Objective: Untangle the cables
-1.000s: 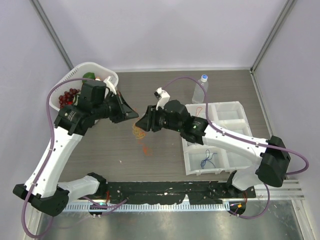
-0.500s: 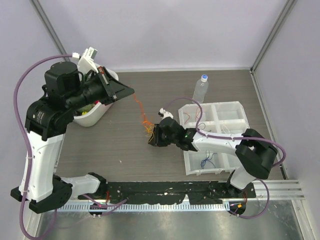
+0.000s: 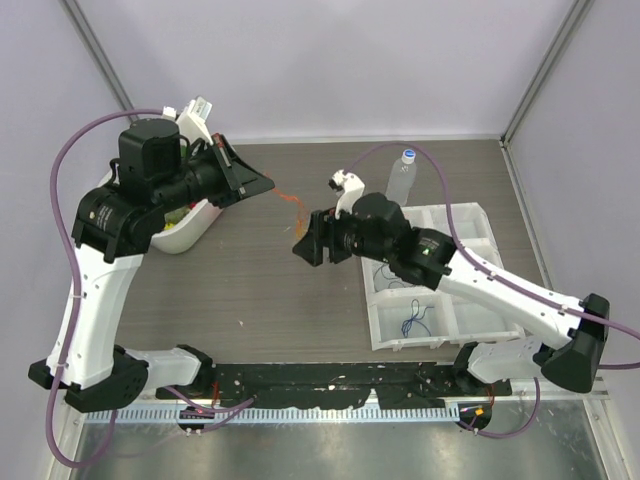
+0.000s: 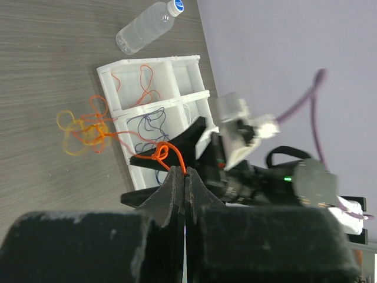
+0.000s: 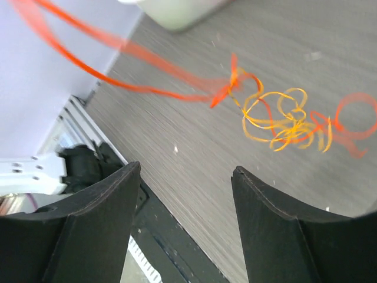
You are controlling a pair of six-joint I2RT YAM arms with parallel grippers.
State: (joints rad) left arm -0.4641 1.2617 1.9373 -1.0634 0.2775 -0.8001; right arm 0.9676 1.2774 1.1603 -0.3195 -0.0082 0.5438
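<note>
The right gripper (image 5: 184,172) has let go, its jaws apart, leaving the orange tangle (image 5: 283,121) just left of the tray (image 4: 147,61). The left gripper (image 4: 180,172) stays clamped on one orange cable (image 4: 169,154), drawn up and away. The knot looks only partly loosened.

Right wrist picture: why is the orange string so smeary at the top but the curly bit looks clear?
Right wrist view: the stretched orange cable hangs close to the lens, so it is probably out of focus; the curly tangle, farther off, is sharper. Left wrist view: the right gripper, moving fast, is partly blurred.
</note>
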